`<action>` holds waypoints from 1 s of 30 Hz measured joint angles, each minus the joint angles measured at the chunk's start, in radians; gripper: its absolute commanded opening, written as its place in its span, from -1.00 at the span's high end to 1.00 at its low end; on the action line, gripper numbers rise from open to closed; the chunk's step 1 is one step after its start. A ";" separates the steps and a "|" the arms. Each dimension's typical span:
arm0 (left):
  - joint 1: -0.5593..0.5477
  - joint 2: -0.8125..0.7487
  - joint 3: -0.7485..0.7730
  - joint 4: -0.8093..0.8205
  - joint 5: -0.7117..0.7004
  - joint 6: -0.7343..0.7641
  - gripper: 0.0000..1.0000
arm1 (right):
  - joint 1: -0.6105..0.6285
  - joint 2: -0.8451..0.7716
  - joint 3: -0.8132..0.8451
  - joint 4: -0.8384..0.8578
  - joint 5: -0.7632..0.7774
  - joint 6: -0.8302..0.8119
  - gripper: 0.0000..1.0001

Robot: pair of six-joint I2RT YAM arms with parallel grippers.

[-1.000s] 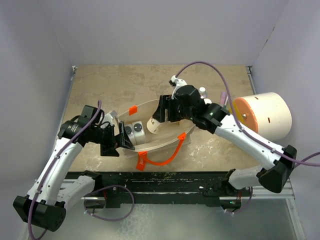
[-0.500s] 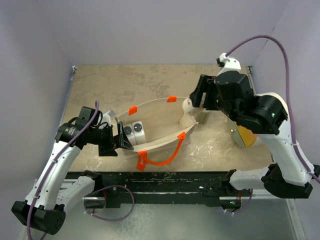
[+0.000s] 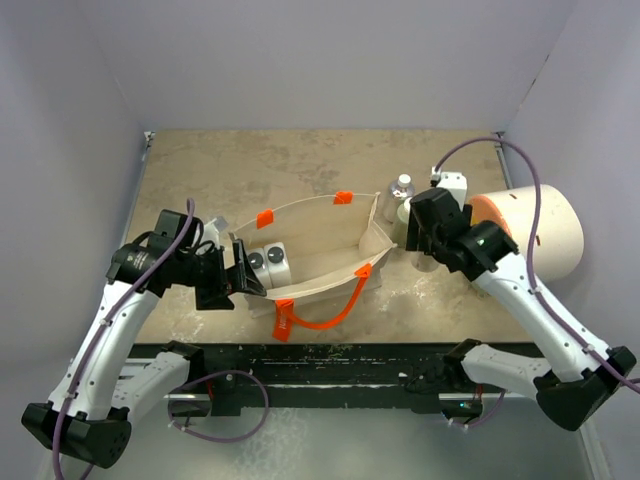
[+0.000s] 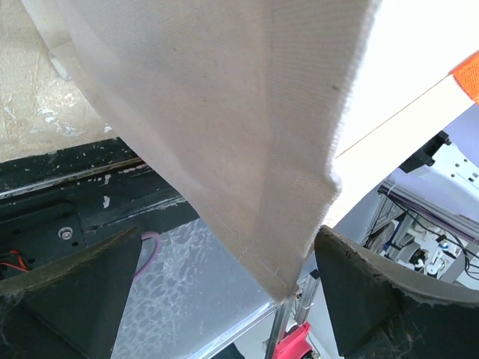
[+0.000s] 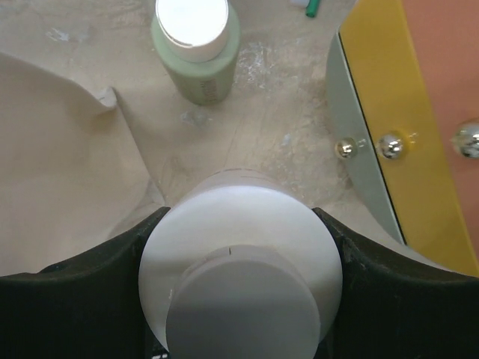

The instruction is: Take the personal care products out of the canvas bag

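The canvas bag stands open on the table with its orange handles to the front. Two white bottles with dark grey caps sit inside at its left end. My left gripper is at that end with its jaws apart, and a corner of the bag wall hangs between them. My right gripper is beside the bag's right end. It is shut on a pale bottle. A clear bottle with a white cap and a pale green bottle stand just beyond.
The big cream cylinder with the orange-yellow face lies right of my right gripper, its face close to the held bottle. The bag's right wall is just left of it. Grey walls enclose the table.
My right arm lifted the pale bottle out of the bag, swung right, then came down beside the standing bottles. The left arm and the bag barely moved.
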 measured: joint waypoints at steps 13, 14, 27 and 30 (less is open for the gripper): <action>0.000 -0.007 0.012 -0.034 -0.005 -0.051 -0.93 | -0.137 0.023 -0.451 0.576 -0.076 -0.119 1.00; 0.000 -0.010 0.012 -0.037 -0.007 -0.055 -0.93 | -0.149 0.035 -0.464 0.607 -0.084 -0.132 1.00; 0.000 -0.033 0.012 -0.074 -0.013 -0.083 -0.93 | -0.226 0.148 -0.508 0.806 -0.185 -0.208 1.00; 0.000 -0.025 0.012 -0.073 -0.006 -0.085 -0.93 | -0.226 0.193 -0.508 0.823 -0.202 -0.211 1.00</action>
